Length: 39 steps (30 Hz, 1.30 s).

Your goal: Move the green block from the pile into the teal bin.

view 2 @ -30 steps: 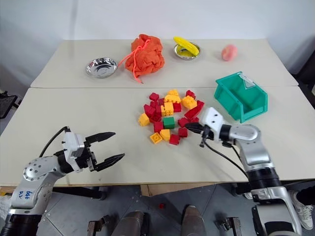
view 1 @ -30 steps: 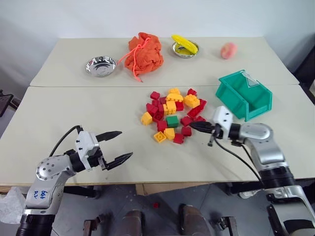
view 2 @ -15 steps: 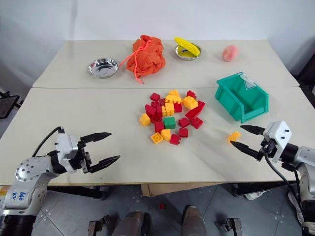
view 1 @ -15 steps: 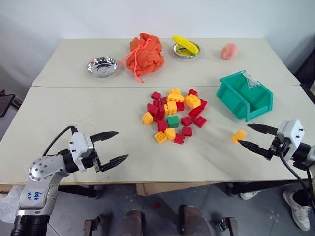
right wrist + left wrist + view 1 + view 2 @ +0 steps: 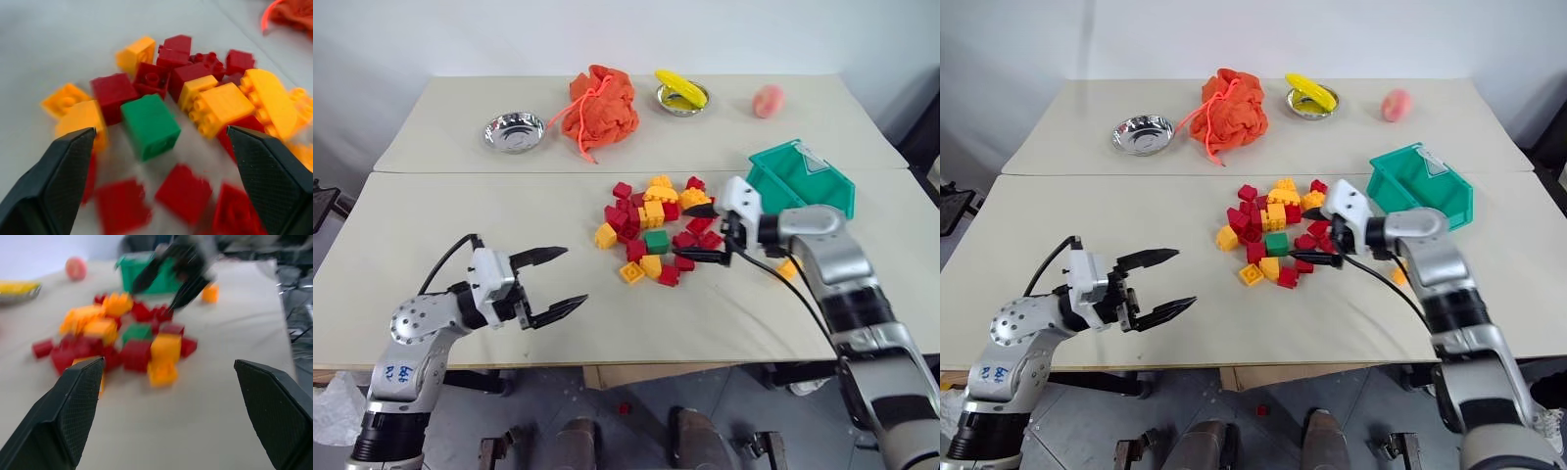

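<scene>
The right gripper (image 5: 698, 234) had swung back from the desk (image 5: 460, 225) edge to the brick pile (image 5: 658, 226), fingers apart around red bricks beside the small green studded block (image 5: 656, 241); grasp pending. Left gripper (image 5: 558, 278) idle, fingers apart

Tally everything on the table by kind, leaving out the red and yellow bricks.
Steel bowls: 2
Teal bin: 1
Green block: 1
Orange cloth bag: 1
Yellow item in a bowl: 1
Pink round fruit: 1
Total: 7
</scene>
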{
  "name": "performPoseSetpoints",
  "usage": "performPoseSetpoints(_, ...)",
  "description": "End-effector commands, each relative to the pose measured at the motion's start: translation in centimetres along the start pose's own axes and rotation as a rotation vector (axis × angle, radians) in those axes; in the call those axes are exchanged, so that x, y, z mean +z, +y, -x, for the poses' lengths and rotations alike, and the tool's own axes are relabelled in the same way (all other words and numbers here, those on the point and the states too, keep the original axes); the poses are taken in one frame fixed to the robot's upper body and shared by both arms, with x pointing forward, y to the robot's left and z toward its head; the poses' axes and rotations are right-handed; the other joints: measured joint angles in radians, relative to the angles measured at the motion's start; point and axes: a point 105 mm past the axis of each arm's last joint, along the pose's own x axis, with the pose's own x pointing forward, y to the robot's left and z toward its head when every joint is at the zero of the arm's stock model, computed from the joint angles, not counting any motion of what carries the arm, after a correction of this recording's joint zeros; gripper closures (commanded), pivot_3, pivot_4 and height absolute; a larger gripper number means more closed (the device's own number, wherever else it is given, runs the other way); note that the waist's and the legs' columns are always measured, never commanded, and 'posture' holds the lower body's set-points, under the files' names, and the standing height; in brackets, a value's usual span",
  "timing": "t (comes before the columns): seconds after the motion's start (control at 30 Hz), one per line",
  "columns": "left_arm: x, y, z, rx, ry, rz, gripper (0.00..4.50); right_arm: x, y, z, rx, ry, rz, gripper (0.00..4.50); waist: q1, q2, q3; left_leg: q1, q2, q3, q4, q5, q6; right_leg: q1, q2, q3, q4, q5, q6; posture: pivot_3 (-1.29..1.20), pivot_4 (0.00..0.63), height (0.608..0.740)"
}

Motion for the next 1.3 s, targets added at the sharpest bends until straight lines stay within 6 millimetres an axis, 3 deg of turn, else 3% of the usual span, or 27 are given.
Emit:
performPoseSetpoints(0.03, 1.0, -0.2, 0.1, 0.007, -0.022, -0.011, 0.00, -0.2, -0.5, -0.7, 0.060, 0.019, 0.035, 0.03, -0.006, 0.000, 0.000, 0.000, 0.000, 0.000, 0.000, 0.000, 0.000, 0.000, 0.000, 0.000, 0.000, 0.000, 0.000, 0.00, 0.150, 0.740)
performPoseSetpoints(0.2, 0.9, -0.5, 0.3, 0.027, -0.015, -0.006, 0.00, 0.5, -0.3, -2.7, 0.149, 0.011, 0.036, 0.03, -0.019, 0.000, 0.000, 0.000, 0.001, 0.001, -0.001, 0.000, 0.000, 0.000, 0.000, -0.001, -0.001, 0.000, 0.000, 0.00, 0.150, 0.740)
performPoseSetpoints(0.3, 0.8, -0.7, 0.4, 0.037, -0.013, -0.003, 0.00, 0.9, -0.1, -3.7, 0.170, 0.004, 0.052, 0.58, -0.023, 0.000, 0.000, 0.001, 0.001, 0.001, -0.001, 0.000, 0.000, 0.000, 0.000, -0.002, 0.000, 0.000, 0.000, 0.00, 0.150, 0.740)
performPoseSetpoints(0.57, 0.5, -0.7, 0.4, 0.052, -0.007, -0.001, 0.00, 1.6, -0.3, -4.1, 0.151, -0.047, 0.083, 3.04, -0.018, 0.000, 0.000, 0.000, 0.001, 0.000, 0.000, 0.000, -0.001, 0.000, 0.000, -0.001, 0.000, 0.000, 0.000, 0.00, 0.150, 0.740)
performPoseSetpoints(0.63, 0.6, -0.7, 0.2, 0.056, -0.011, -0.002, 0.00, 2.0, -0.9, -3.4, 0.113, -0.079, 0.107, 3.03, -0.018, 0.000, 0.000, 0.000, 0.001, 0.000, 0.000, 0.000, -0.001, 0.000, 0.000, -0.001, 0.000, 0.000, 0.000, 0.00, 0.150, 0.740)
performPoseSetpoints(0.73, 0.8, -0.6, 0.0, 0.066, -0.032, 0.001, 0.00, 3.1, -1.7, -1.6, 0.054, -0.172, 0.129, 3.03, -0.013, 0.000, 0.000, 0.000, 0.001, 0.000, 0.000, -0.001, -0.001, 0.000, 0.000, -0.001, 0.000, 0.000, 0.000, 0.00, 0.150, 0.740)
performPoseSetpoints(0.83, 1.1, -0.3, -0.7, 0.104, -0.087, 0.026, 0.00, 4.7, -3.6, 2.4, -0.109, -0.331, 0.082, 3.03, -0.005, 0.000, 0.000, 0.000, 0.001, 0.000, 0.001, -0.001, -0.001, 0.000, 0.000, -0.002, 0.000, 0.000, 0.000, 0.00, 0.150, 0.740)
performPoseSetpoints(0.9, 1.3, 0.0, -1.3, 0.129, -0.118, 0.040, 0.00, 4.7, -4.9, 5.0, -0.252, -0.359, 0.050, 3.03, -0.002, 0.000, 0.000, -0.001, 0.001, 0.000, 0.001, -0.001, -0.001, 0.000, 0.000, -0.002, 0.000, 0.000, 0.000, 0.00, 0.150, 0.740)
performPoseSetpoints(1.0, 1.2, 0.7, -2.7, 0.188, -0.164, 0.067, 0.00, 2.7, -8.0, 10.4, -0.579, -0.296, -0.012, 3.03, 0.008, 0.000, 0.000, -0.001, 0.001, 0.000, 0.002, -0.001, -0.001, 0.000, 0.000, -0.002, 0.000, 0.000, 0.000, 0.00, 0.150, 0.740)
performPoseSetpoints(1.13, 0.7, 0.9, -4.0, 0.170, -0.167, 0.078, 0.00, 0.8, -10.6, 15.0, -0.871, -0.189, -0.040, 3.03, 0.008, 0.001, 0.000, 0.000, 0.001, 0.004, 0.001, -0.001, -0.001, 0.000, 0.000, -0.001, 0.000, 0.000, 0.000, 0.00, 0.150, 0.740)
performPoseSetpoints(1.2, 0.6, 0.9, -4.5, 0.146, -0.169, 0.079, 0.00, 0.2, -11.6, 16.7, -0.985, -0.146, -0.051, 3.03, 0.005, 0.001, 0.000, 0.001, 0.001, 0.004, 0.001, -0.001, -0.001, 0.000, 0.000, -0.001, 0.000, 0.000, 0.000, 0.00, 0.150, 0.740)
performPoseSetpoints(1.3, 0.7, 1.1, -4.9, 0.129, -0.177, 0.075, 0.00, -0.9, -12.2, 17.6, -1.053, -0.033, -0.032, 3.03, -0.005, 0.001, 0.000, 0.000, 0.001, 0.004, 0.000, -0.001, -0.001, -0.001, 0.000, -0.001, 0.000, 0.000, 0.000, 0.00, 0.150, 0.740)
